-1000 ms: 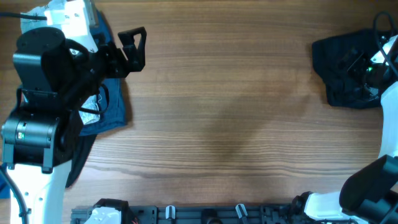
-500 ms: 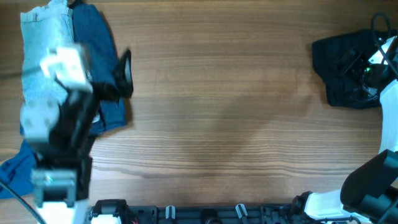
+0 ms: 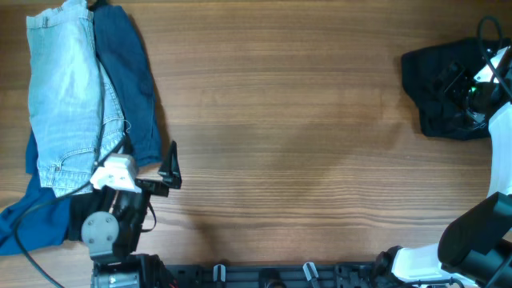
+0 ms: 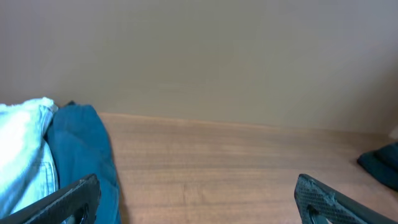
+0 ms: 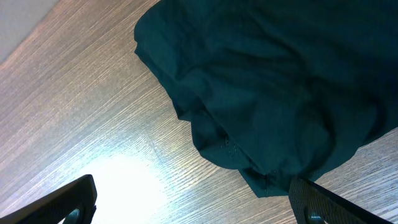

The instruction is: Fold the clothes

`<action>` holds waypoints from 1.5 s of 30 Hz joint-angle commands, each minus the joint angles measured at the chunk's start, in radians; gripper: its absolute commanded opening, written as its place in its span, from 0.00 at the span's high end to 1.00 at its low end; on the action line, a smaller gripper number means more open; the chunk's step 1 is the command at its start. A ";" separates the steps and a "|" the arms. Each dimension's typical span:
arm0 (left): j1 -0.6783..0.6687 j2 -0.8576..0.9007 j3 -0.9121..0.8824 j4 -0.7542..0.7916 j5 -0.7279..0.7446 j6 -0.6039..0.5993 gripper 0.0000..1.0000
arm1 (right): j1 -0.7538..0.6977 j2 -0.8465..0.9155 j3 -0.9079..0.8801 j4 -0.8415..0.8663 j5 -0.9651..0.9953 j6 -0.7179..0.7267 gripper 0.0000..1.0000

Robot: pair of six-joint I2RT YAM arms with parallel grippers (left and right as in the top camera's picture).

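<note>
Folded light blue jeans lie on a darker blue garment at the table's far left; both show at the left of the left wrist view, the light one beside the dark one. A black garment lies crumpled at the far right and fills the upper right of the right wrist view. My left gripper is open and empty, raised above the table's left side, right of the jeans. My right gripper is open and empty above the black garment's edge; in the overhead view the right arm is over that garment.
A blue cloth lies at the front left corner beside the left arm's base. A black rail runs along the table's front edge. Bare wooden table spans the middle. The left wrist view shows a plain wall behind the table.
The left arm has swung back from over the jeans toward the table's front, uncovering the folded jeans. The right arm has not moved.
</note>
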State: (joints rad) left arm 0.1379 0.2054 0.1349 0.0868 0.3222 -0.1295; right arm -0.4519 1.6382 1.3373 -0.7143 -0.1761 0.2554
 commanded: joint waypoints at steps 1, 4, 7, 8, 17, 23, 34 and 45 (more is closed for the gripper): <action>0.004 -0.093 -0.075 0.007 -0.032 -0.013 0.00 | 0.008 0.013 0.007 0.003 -0.006 -0.017 0.00; 0.003 -0.135 -0.119 0.006 -0.082 -0.013 0.00 | 0.008 0.013 0.007 0.003 -0.006 -0.017 0.00; -0.016 -0.165 -0.129 -0.154 -0.193 -0.013 0.00 | 0.008 0.013 0.007 0.003 -0.005 -0.017 0.00; -0.024 -0.170 -0.129 -0.159 -0.224 -0.013 0.00 | 0.008 0.013 0.007 0.002 -0.006 -0.017 0.00; -0.054 -0.202 -0.129 -0.155 -0.223 -0.013 0.00 | 0.008 0.013 0.007 0.002 -0.006 -0.017 0.00; -0.054 -0.200 -0.129 -0.155 -0.223 -0.013 0.00 | 0.008 0.013 0.007 0.003 -0.006 -0.017 0.00; -0.054 -0.200 -0.129 -0.155 -0.223 -0.013 0.00 | 0.012 0.013 0.007 0.002 -0.006 -0.017 0.00; -0.054 -0.200 -0.129 -0.155 -0.223 -0.013 0.00 | 0.383 -0.470 -0.023 0.031 0.059 -0.056 0.00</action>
State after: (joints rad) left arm 0.0902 0.0147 0.0120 -0.0643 0.1162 -0.1368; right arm -0.1921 1.3014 1.3293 -0.7101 -0.1753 0.2508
